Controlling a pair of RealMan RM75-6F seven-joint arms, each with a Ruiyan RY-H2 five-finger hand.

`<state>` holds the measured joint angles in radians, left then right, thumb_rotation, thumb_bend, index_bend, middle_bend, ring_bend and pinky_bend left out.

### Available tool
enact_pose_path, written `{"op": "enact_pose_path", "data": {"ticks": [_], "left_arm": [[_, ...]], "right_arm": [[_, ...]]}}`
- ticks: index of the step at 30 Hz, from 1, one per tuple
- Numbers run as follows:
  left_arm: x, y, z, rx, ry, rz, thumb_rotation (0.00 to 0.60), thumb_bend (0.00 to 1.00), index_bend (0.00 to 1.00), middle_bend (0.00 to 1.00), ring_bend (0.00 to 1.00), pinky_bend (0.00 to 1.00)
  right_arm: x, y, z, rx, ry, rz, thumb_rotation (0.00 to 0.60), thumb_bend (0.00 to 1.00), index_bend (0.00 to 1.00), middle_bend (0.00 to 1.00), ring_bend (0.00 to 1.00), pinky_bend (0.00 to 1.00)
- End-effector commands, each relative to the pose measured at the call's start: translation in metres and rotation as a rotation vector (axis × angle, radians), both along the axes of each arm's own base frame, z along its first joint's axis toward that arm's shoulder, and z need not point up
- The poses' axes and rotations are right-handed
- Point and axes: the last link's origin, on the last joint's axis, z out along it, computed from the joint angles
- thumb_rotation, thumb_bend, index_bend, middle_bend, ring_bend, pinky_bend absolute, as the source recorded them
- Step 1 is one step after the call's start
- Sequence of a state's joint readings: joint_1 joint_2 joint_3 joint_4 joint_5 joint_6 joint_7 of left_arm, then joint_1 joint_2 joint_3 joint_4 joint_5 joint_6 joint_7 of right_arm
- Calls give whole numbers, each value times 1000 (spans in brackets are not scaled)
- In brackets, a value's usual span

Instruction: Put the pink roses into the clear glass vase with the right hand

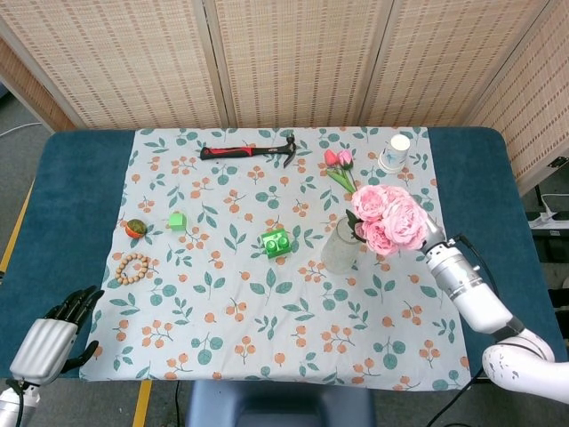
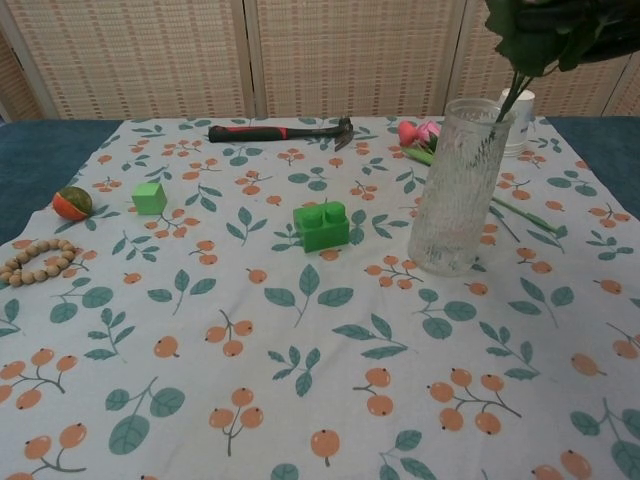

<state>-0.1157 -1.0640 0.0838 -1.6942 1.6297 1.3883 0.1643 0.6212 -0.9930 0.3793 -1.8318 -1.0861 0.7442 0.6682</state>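
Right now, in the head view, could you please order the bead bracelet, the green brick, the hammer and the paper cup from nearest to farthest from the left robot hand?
From the left robot hand, at the table's near left corner:
1. Bead bracelet, near the cloth's left edge.
2. Green brick, mid-cloth.
3. Hammer, along the far edge.
4. Paper cup, far right corner.

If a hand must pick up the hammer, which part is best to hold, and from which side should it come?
Probably the red and black handle, from above. The hammer lies flat near the far edge of the cloth, handle toward the robot's left and metal head toward its right. The handle is long, straight and free of neighbours, so fingers could close across it.
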Motion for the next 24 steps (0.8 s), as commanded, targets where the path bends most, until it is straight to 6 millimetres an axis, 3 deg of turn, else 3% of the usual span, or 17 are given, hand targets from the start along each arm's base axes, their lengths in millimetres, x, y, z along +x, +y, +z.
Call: {"op": "enact_pose_path", "data": {"ticks": [1,3,5,12,16,20,24], "left_arm": [[0,0,0,1,0,-1,600,335,54,59,105,337],[0,0,0,1,0,-2,600,335,54,59,104,339],[0,0,0,0,-1,-3,600,334,54,58,104,340],[0,0,0,1,-1,-4,600,335,54,58,105,340],[0,0,0,-1,-1,-5,600,334,54,58,105,340],[0,0,-1,-3,0,-5,600,334,54,58,105,340],[0,0,-2,-7,2,-8,600,334,54,58,105,340]], "right_arm": [[-6,-3,-8,43,10,-13,600,160,196,904,990,1000],[-10,-3,-10,64,19,-21,600,107,52,904,986,1000],[-13,-3,-10,85,36,-22,600,70,1,904,979,1000],[-26,2,-3,82,138,2,600,24,0,904,955,1000],[-42,14,15,41,266,19,600,15,0,904,920,1000],[-65,26,39,-105,413,3,600,14,0,885,887,1000],[-78,31,49,-233,482,-56,600,14,0,867,871,1000]]}}
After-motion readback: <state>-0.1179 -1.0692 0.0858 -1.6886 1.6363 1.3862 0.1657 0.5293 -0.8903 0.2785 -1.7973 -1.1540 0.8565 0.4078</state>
